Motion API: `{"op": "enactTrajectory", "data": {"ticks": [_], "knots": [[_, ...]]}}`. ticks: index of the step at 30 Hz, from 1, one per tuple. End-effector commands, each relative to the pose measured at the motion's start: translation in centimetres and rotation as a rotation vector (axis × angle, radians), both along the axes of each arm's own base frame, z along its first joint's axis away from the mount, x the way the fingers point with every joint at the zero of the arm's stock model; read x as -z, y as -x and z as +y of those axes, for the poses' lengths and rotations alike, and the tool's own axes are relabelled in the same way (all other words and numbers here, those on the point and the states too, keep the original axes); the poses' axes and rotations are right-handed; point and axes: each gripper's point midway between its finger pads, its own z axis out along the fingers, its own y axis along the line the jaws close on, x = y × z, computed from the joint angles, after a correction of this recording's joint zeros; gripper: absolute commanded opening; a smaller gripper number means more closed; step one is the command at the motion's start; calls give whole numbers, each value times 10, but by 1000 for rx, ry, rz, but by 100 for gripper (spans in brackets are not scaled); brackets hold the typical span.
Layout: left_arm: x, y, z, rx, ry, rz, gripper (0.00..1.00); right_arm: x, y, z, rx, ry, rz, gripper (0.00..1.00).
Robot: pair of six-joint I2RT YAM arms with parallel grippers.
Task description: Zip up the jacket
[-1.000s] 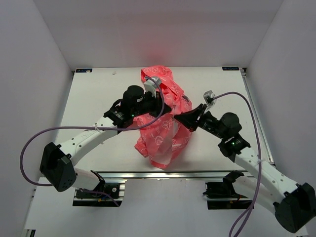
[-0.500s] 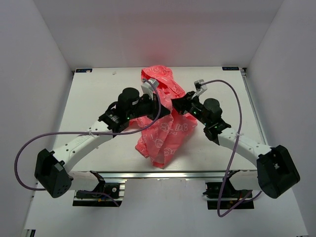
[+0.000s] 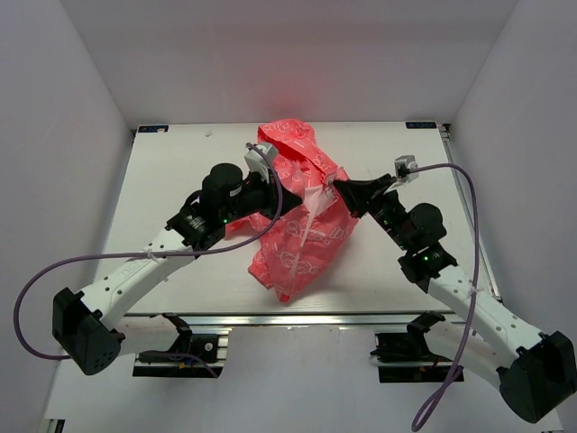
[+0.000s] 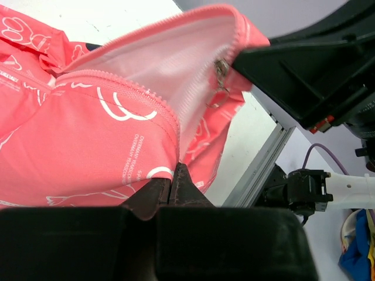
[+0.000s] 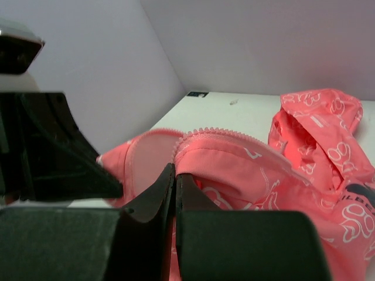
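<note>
The coral-pink jacket [image 3: 302, 230] with white print lies bunched in the middle of the table, its hood [image 3: 288, 140] toward the back. Its front hangs open between both grippers. My left gripper [image 3: 287, 196] is shut on one front edge just below the zipper teeth [image 4: 126, 85]. The metal zipper slider [image 4: 221, 69] hangs on the other edge, right by the right gripper's black fingers [image 4: 293, 73]. My right gripper [image 3: 337, 187] is shut on that edge, the fabric [image 5: 234, 161] pinched below its teeth [image 5: 217, 133].
The white table [image 3: 171, 171] is boxed in by white walls at the back and both sides. An aluminium rail [image 3: 361, 317] runs along its near edge. Purple cables [image 3: 451, 171] loop off both arms.
The right gripper swung in toward the left one, then drew back to the right with the jacket edge. The left arm shifted left. The jacket's front opening is now spread between them.
</note>
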Motion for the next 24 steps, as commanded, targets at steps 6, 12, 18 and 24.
{"op": "enactTrajectory", "data": {"ticks": [6,12,18,24], "knots": [[-19,0,-7,39,42,-77,0,11,45,7,-178,45,-38,0],[-21,10,-16,124,74,-99,0,21,59,28,-373,80,-55,0],[-13,12,-9,105,61,-82,0,13,61,27,-570,54,-129,0],[-9,14,-9,102,74,-61,0,21,59,28,-627,38,-98,0]]}}
